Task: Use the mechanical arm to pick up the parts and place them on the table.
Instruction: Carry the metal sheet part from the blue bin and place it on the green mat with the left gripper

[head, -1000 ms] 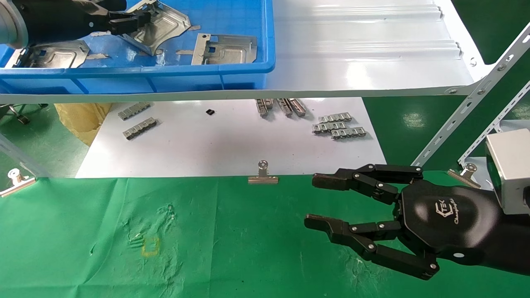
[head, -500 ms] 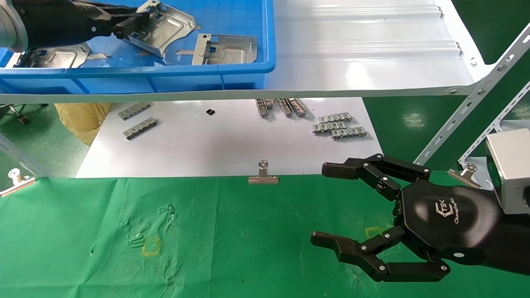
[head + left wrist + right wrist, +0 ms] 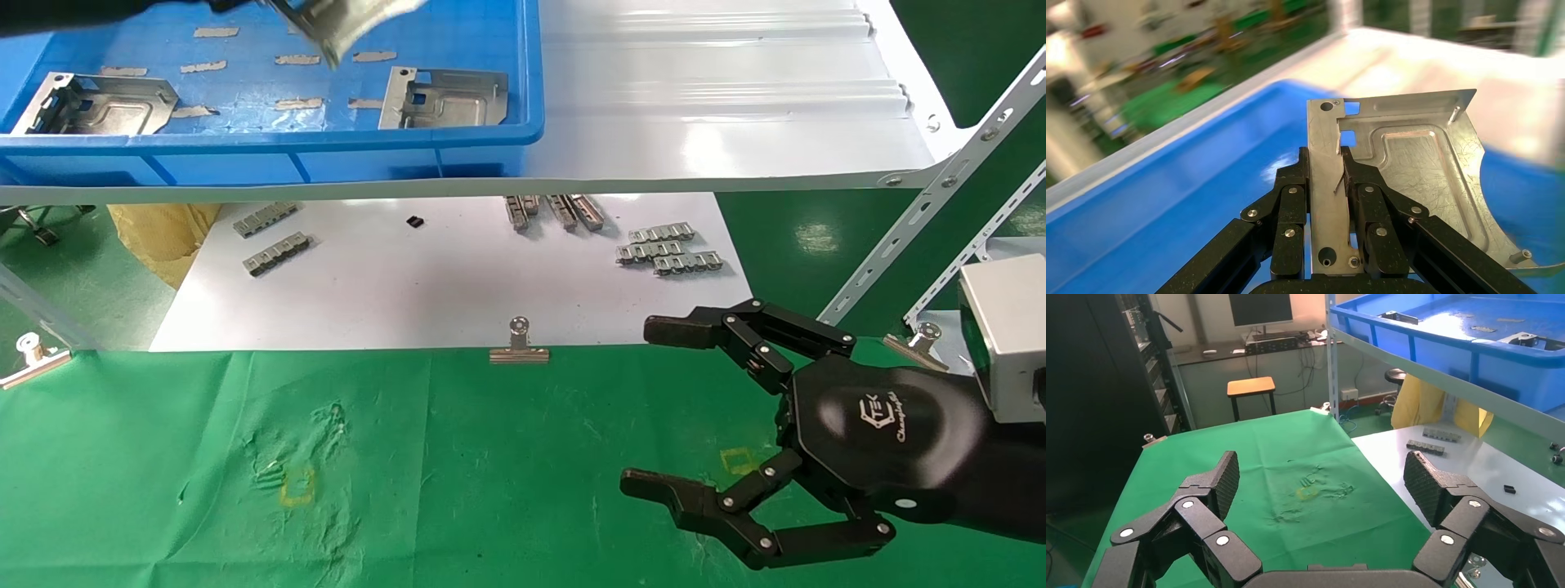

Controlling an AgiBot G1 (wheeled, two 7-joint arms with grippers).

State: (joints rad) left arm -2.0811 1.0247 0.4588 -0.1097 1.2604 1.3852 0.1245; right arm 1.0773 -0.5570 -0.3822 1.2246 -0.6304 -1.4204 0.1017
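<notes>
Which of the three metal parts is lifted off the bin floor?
The part clamped in the left gripper, above the blue bin; the other two parts lie flat inside.

Readable markings: one logo on the right mechanical arm (image 3: 650,408).
On the glossy black hexagonal palm of that arm, in the head view, stands a white hexagon emblem with the letters "TEK" beside it, and under it a slanted line of white script that seems to begin "Chang" but is too small to read in full. Nothing else carries legible writing: the held part (image 3: 1407,177) in the left wrist view shows only bare scratched metal, the blue bin (image 3: 490,135) has no label facing the cameras, and the monitor (image 3: 1260,307) in the right wrist view is dark.
</notes>
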